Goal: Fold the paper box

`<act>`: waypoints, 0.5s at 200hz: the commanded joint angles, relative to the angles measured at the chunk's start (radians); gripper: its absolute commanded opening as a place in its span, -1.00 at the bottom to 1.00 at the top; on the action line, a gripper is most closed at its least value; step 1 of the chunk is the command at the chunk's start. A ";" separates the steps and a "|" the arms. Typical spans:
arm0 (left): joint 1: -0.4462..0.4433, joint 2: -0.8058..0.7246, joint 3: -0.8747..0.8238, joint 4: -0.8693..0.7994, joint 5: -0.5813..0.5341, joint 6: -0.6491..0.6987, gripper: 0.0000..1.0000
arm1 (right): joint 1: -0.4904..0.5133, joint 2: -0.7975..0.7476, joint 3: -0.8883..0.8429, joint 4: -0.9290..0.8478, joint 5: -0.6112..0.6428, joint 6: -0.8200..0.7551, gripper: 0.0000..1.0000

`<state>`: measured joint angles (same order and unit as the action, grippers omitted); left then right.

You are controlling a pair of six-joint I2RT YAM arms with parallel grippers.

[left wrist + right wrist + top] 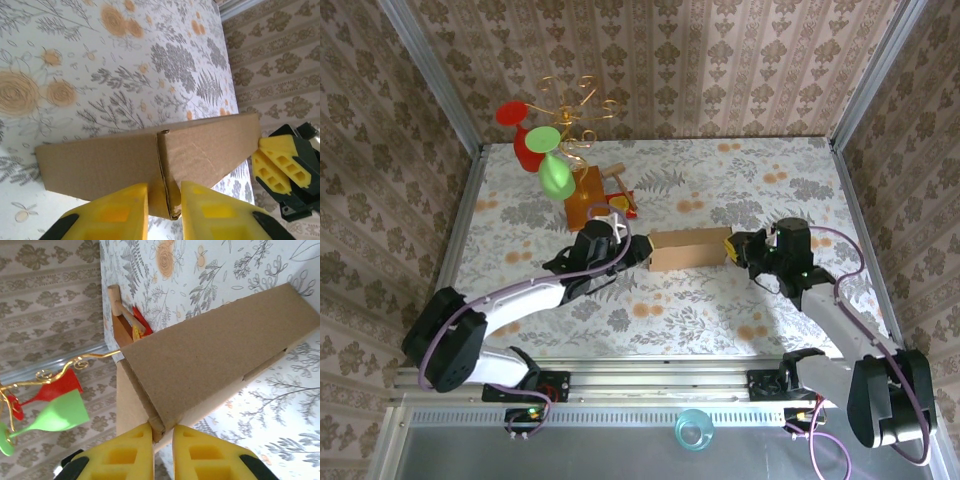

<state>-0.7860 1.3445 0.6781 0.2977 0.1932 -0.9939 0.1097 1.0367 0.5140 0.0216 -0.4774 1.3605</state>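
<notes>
pinching the paper box at each short end, the two arms hold it near the middle of the desk, just in front of the wooden block with its gold wire stand. the left end effector has its yellow fingers pressed together on a folded corner seam of the cardboard, and the right end effector is likewise clamped on the corner at the opposite end; from above they face each other with the box between them. the box looks nearly formed, long and narrow and turned up on its long edge, so the step in hand seems to be squaring and seating the end walls. to do that well, grip equally firmly on both sides and push inward only along the box's long axis, so neither corner buckles or slips free; release one side at a time, and work low over the desk so the box cannot swing into the stand.
</notes>
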 commanded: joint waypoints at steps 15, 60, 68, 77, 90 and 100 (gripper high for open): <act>-0.097 -0.078 -0.042 -0.051 -0.094 0.116 -0.45 | -0.003 -0.096 -0.102 -0.245 0.007 -0.179 -0.61; -0.136 -0.068 -0.143 0.023 -0.130 0.064 -0.43 | -0.001 -0.212 -0.227 -0.245 0.037 -0.173 -0.56; -0.136 -0.062 -0.156 0.041 -0.126 0.054 -0.44 | 0.000 -0.234 -0.239 -0.254 0.048 -0.175 -0.54; -0.137 -0.058 -0.168 0.060 -0.127 0.045 -0.44 | -0.001 -0.257 -0.243 -0.269 0.060 -0.179 -0.50; -0.136 -0.066 -0.169 0.053 -0.138 0.046 -0.44 | -0.001 -0.282 -0.228 -0.299 0.080 -0.200 -0.44; -0.137 -0.085 -0.161 0.033 -0.149 0.057 -0.43 | -0.001 -0.296 -0.197 -0.329 0.100 -0.227 -0.37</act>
<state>-0.9176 1.2800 0.5117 0.2993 0.0795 -0.9356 0.1055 0.7910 0.2684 -0.2390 -0.4408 1.1957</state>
